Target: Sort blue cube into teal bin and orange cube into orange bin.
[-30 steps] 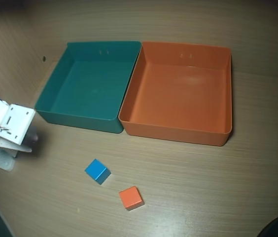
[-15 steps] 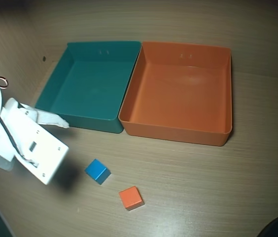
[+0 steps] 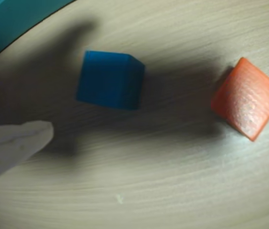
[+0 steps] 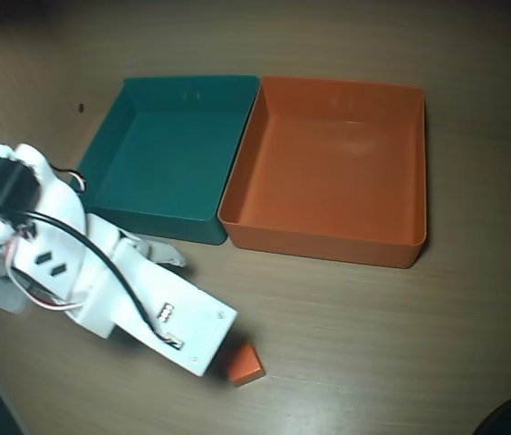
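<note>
The blue cube [image 3: 109, 80] sits on the wood table [image 3: 172, 181] at about 11 o'clock in the wrist view, w/ the orange cube [image 3: 247, 98] well apart at 3 o'clock. 1 white finger [image 3: 15, 143] pokes in at 9 o'clock, not touching the blue cube. Can't tell if the gripper is wide or narrow. In the overhead view the arm [image 4: 129, 290] covers the blue cube, prob to grab it 1st. The teal bin [image 4: 101, 154] and orange bin [image 4: 328, 240] wait side by side, both empty.
</note>
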